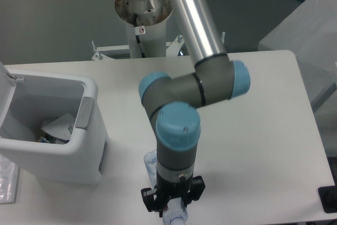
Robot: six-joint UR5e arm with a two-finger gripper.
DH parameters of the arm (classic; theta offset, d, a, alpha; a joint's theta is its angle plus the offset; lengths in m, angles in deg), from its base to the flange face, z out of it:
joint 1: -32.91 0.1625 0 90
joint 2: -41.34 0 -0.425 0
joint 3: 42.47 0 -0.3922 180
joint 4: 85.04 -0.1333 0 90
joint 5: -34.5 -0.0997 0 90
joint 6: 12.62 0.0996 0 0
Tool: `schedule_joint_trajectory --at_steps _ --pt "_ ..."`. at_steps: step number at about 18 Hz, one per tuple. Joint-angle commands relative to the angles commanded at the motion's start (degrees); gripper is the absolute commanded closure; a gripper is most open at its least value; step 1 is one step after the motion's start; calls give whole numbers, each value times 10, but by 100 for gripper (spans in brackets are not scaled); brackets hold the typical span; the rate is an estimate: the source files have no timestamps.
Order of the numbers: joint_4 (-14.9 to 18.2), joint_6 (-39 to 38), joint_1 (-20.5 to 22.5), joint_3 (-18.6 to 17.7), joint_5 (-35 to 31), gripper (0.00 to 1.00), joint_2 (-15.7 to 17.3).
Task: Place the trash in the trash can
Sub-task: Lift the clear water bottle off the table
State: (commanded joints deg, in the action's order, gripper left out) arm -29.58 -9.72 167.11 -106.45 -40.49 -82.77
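Camera view from above: the arm points straight down near the table's (263,130) front edge, its gripper (174,212) clamped on the clear bottle (174,217), partly hidden beneath the wrist. Well off to the left, the trash can (73,151) stands open, crumpled wrapper (59,126) inside.

Arm's gripper (172,212) hangs over the bottle (175,217) beside the open trash can (79,146).
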Motion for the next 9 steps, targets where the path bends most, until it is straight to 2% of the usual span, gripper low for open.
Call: schedule_joint_trajectory --at_steps 3,9 --pt "-21 0 3 6 42 40 24" --pt "-33 -1 4 8 122 40 72"
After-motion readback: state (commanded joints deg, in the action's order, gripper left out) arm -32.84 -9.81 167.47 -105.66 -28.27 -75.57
